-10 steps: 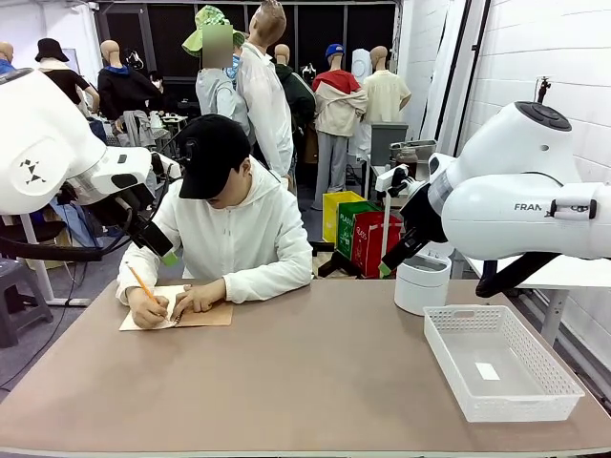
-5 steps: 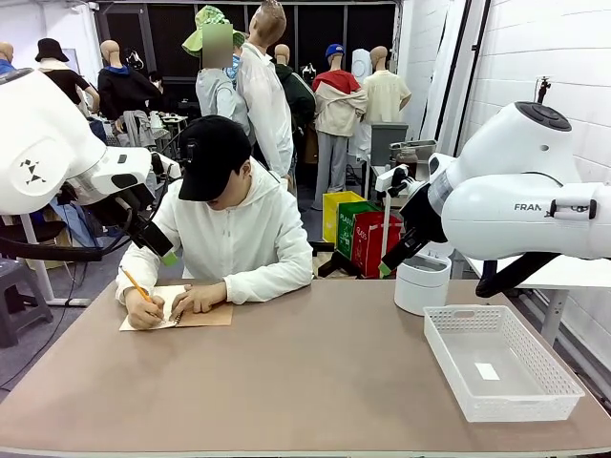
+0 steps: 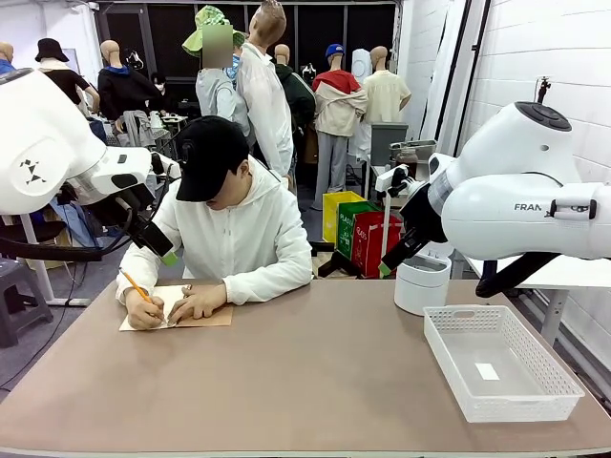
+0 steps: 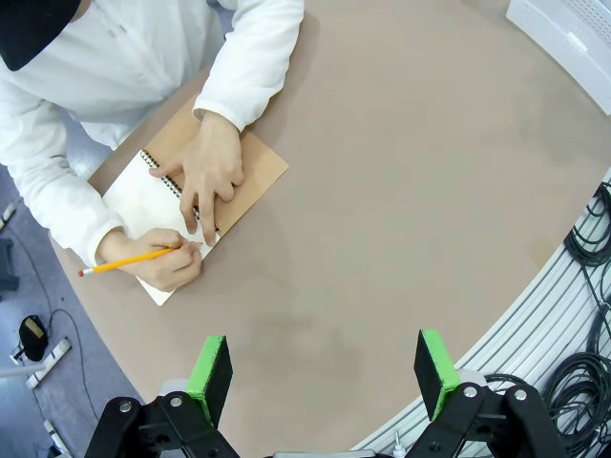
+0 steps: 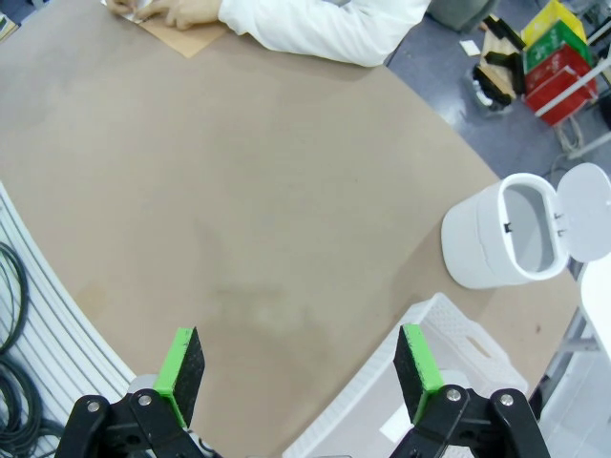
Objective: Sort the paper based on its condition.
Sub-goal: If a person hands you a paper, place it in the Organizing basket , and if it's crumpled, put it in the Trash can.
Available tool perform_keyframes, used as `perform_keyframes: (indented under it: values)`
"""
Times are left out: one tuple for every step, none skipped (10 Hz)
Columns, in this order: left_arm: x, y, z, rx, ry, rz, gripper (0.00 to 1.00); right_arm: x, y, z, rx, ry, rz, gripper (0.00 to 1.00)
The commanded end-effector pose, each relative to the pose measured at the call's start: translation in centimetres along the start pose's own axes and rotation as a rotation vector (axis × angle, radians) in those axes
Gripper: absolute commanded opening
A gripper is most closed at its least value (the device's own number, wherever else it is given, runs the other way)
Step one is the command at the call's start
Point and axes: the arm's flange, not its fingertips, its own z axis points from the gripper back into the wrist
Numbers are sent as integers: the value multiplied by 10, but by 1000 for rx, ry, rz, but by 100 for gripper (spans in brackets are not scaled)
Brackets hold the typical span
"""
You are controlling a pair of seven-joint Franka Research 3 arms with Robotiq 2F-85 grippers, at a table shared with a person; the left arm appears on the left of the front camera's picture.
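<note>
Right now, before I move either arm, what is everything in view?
Spiral-bound notebook with brown cardboard cover: one, open at a white page, table's far left.
Yellow pencil: one, in person's right hand.
White plastic mesh basket: one, table's near right.
White round bin: one, lid open, far right.
Tan table: one.
Person's hands: two; right hand writing, left hand on notebook.
Left gripper, right gripper: black, green pads, open, above table.

Green-padded left gripper point(image 4: 325, 367), brown notebook point(image 4: 254, 168), yellow pencil point(image 4: 129, 260)
</note>
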Motion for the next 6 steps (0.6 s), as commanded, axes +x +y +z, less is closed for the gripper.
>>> perform_keyframes:
  values:
    - [0,-1,1,-18,-6,-9,100,0,0,0,4,-1,0,100]
    - [0,-1,1,-18,-6,-9,100,0,0,0,4,-1,0,100]
    - [0,-1,1,-18,-6,-9,100,0,0,0,4,-1,0,100]
    - [0,-1,1,-18,-6,-9,100,0,0,0,4,-1,0,100]
    - [0,-1,1,-18,-6,-9,100,0,0,0,4,-1,0,100]
    - [0,-1,1,-18,-6,-9,100,0,0,0,4,-1,0,100]
